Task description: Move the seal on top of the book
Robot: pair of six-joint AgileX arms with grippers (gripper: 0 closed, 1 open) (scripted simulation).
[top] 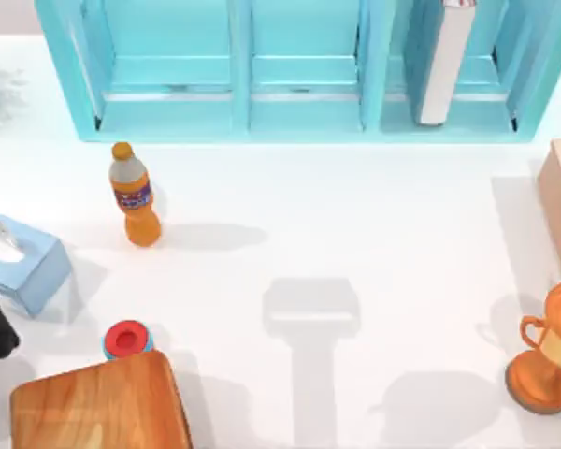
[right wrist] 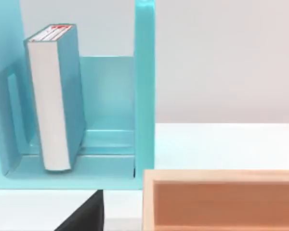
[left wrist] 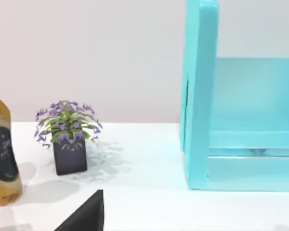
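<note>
Book, thick hardcover with plain teal-blue cover and white page edges [top: 443, 65]: it stands upright in the rightmost compartment of a glossy teal-blue open shelf [top: 299, 112] along the table's far edge, leaning slightly, and its top bears a red-and-white label.

Left gripper [left wrist: 85, 215]: a matte black wedge in the left wrist view, parked at the table's left edge and well apart from the book. Whether it is spread or pressed together cannot be told.

Right gripper [right wrist: 85, 214]: a like black wedge in the right wrist view, facing the book from well apart, with a pale wooden rectangular tray [right wrist: 221, 199] just beside it. Its state likewise cannot be told.

Smooth white table [top: 355, 224]: it carries an orange plastic bottle [top: 135, 198], a pale blue tissue box [top: 28, 264], a red-topped round blue item [top: 126, 340], a grained wooden board [top: 98, 402] and a shiny bronze trophy [top: 547, 360].
</note>
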